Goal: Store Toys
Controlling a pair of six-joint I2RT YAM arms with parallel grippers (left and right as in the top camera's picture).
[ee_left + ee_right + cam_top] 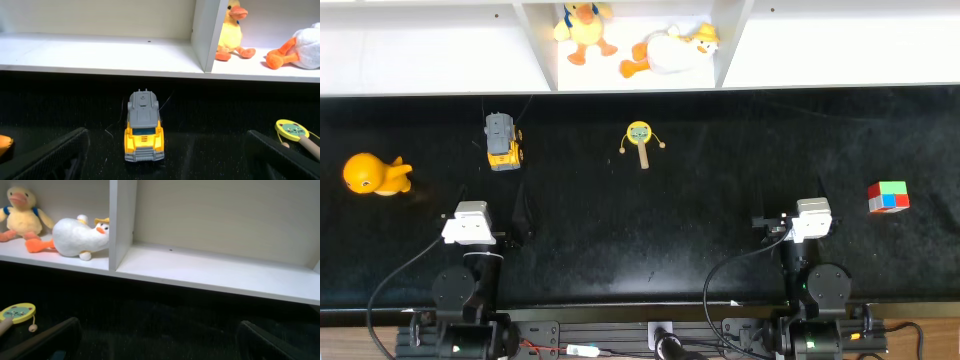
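Observation:
A yellow and grey toy truck (502, 141) (144, 127) stands on the black table, straight ahead of my left gripper (512, 218) (167, 160), which is open and empty with its fingers wide apart. An orange rubber duck (375, 175) (4, 145) lies at the far left. A small rattle drum on a stick (640, 142) (296, 134) (16, 315) lies mid-table. A coloured cube (888, 197) sits at the right. My right gripper (770, 222) (157, 342) is open and empty near its base.
A white shelf unit (430, 50) (215, 270) runs along the back. Its middle compartment holds a yellow plush duck (584, 28) (231, 32) (20, 212) and a white plush duck (670, 50) (300, 50) (80, 237). The side compartments are bare.

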